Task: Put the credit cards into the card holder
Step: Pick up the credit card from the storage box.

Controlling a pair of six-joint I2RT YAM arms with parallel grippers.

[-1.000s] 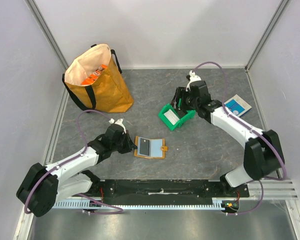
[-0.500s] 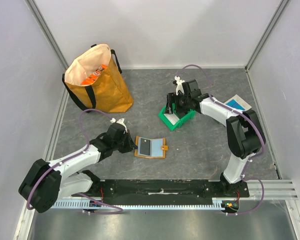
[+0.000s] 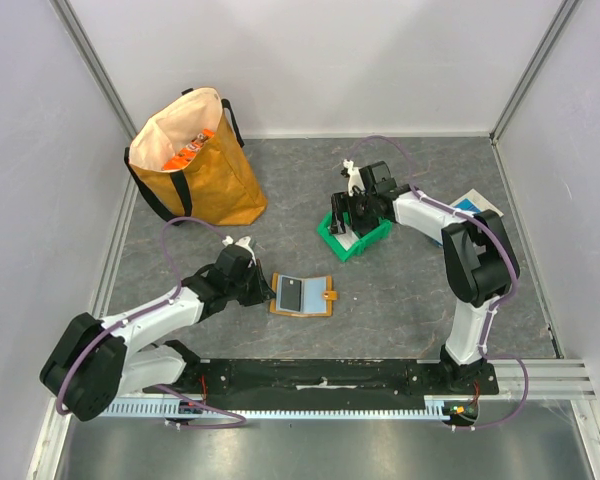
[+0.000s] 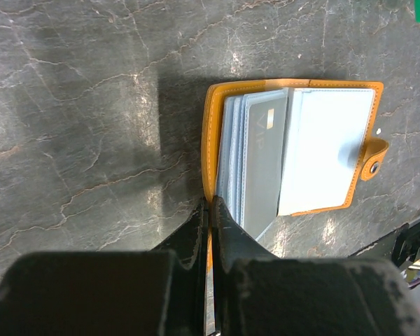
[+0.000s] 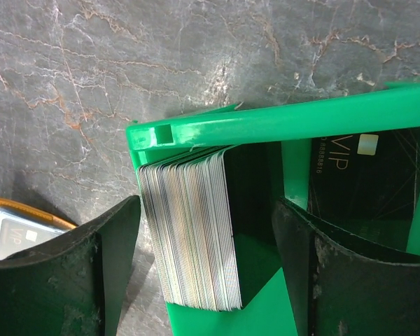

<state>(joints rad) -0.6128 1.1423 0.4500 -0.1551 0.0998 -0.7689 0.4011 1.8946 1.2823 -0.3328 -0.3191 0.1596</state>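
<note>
The orange card holder lies open on the table, its snap tab to the right; the left wrist view shows its clear sleeves. My left gripper is shut on the card holder's left cover edge. A stack of credit cards stands on edge in the green bin, and a black card lies in its other compartment. My right gripper is open above the bin, its fingers straddling the stack without touching it.
A big orange-yellow tote bag stands at the back left. A blue-and-white flat box lies at the right, partly behind my right arm. Grey walls enclose the table on three sides.
My right gripper has moved left and down over the green bin, now straddling the card stack. My left gripper stays shut on the card holder.
</note>
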